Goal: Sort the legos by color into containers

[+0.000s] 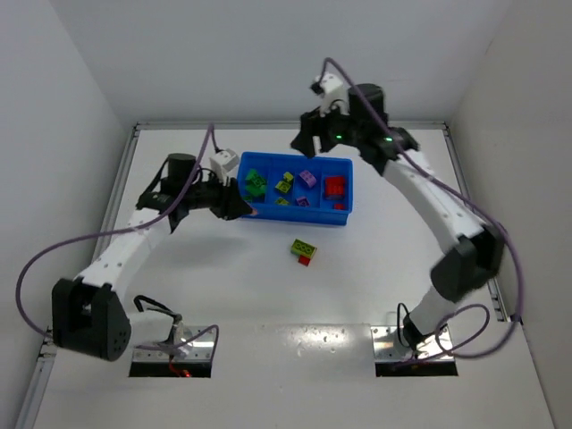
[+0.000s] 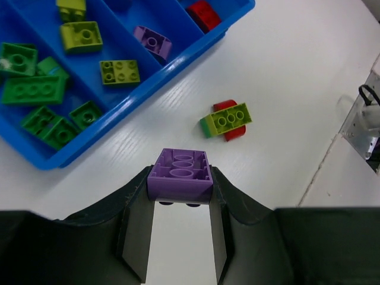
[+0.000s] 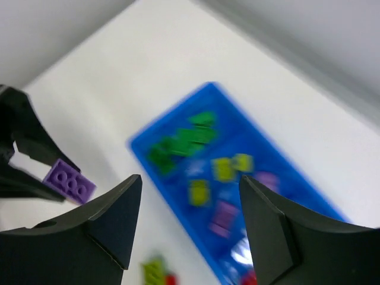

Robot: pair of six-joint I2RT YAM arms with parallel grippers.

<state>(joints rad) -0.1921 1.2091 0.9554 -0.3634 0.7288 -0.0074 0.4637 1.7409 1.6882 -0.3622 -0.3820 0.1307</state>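
Purple brick (image 2: 179,172) sits pinched in the left claw (image 2: 180,178), just off the left end of the blue tray (image 1: 299,217). Right claw (image 3: 190,181) hangs above the tray's far side, jaws apart, holding nothing. One yellow-green-and-red stack (image 1: 304,249) lies on the desk (image 1: 223,286), just nearer its near edge than the tray.

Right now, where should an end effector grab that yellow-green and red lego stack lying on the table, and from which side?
Probably come straight down from above and pinch the yellow-green top brick across its long flat sides, staying high: it lies hollow underside up on the table, and the red piece juts out beneath both sides.
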